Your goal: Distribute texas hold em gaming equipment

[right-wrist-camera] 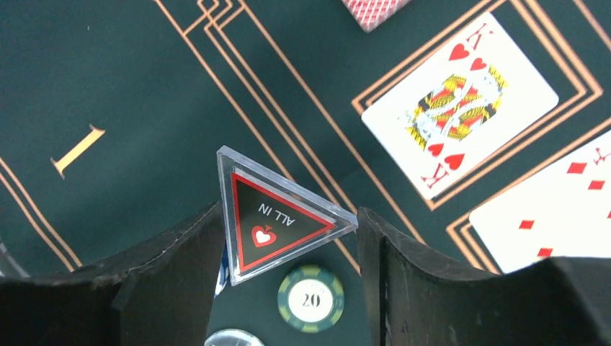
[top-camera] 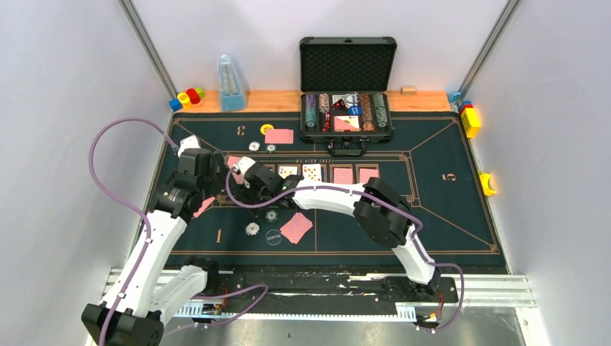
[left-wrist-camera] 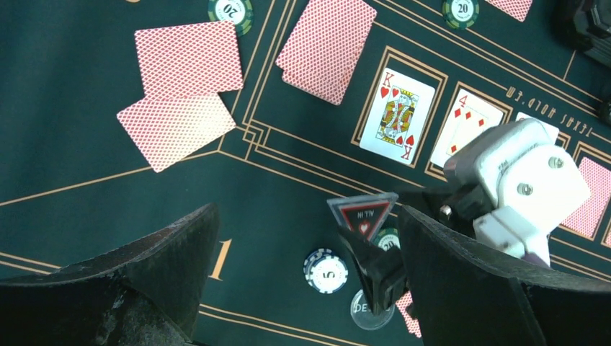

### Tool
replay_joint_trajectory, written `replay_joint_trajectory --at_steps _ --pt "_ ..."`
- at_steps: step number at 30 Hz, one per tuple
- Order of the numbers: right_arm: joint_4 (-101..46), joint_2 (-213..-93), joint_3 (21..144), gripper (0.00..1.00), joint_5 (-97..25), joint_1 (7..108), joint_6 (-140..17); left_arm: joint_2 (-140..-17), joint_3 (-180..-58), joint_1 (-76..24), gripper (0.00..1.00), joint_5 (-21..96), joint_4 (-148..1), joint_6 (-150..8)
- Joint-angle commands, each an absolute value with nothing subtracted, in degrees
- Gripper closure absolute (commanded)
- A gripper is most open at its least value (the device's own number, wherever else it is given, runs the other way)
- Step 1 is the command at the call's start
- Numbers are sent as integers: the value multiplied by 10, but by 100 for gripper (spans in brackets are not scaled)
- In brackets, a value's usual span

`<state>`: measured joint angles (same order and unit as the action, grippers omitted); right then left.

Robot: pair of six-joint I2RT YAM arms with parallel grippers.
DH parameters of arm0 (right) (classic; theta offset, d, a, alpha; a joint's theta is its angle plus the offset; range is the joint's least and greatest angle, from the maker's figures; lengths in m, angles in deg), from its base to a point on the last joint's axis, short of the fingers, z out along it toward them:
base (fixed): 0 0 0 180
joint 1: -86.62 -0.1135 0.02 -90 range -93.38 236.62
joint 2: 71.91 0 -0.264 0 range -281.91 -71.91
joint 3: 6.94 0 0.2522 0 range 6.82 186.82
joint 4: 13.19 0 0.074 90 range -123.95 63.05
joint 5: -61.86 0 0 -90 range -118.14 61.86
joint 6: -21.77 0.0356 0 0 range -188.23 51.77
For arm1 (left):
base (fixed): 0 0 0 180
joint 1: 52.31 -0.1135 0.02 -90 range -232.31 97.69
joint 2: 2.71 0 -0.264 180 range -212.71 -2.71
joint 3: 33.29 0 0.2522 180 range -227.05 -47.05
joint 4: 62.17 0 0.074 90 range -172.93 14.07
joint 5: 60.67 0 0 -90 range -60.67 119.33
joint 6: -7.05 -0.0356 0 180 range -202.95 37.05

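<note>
Maybe the triangle (right-wrist-camera: 277, 216), pinched by its corners in the right gripper (right-wrist-camera: 288, 216), slips and lands on the chip (right-wrist-camera: 311, 297) near it, while the left gripper (left-wrist-camera: 308, 216) hangs wide and empty.

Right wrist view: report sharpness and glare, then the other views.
Right wrist: ALL IN triangle sharp, its clear rim catching light, jaws dark and soft. Left wrist: king of hearts crisp, jaws dark and soft. Top external: even light on the mat.
</note>
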<state>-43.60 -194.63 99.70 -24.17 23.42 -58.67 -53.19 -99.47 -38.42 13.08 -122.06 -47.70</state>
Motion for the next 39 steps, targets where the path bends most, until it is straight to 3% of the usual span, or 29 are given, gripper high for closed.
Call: replay_joint_trajectory --at_steps 1,15,25,33,39 --pt "-378 -1983 1029 56 -267 235 -633 -514 -998 -376 0 134 -1213 -459" --pt "-371 -2007 1041 36 -372 213 -657 -506 -999 -376 0 117 -1221 -456" --pt "-341 -1979 1016 2 -364 211 -631 -506 -1002 -376 0 115 -1224 -458" --pt "-300 -1787 855 0 -215 273 -538 -506 -1010 -376 0 111 -1229 -459" --pt "-295 -1509 590 0 -87 461 -420 -504 -1012 -376 0 108 -1231 -458"
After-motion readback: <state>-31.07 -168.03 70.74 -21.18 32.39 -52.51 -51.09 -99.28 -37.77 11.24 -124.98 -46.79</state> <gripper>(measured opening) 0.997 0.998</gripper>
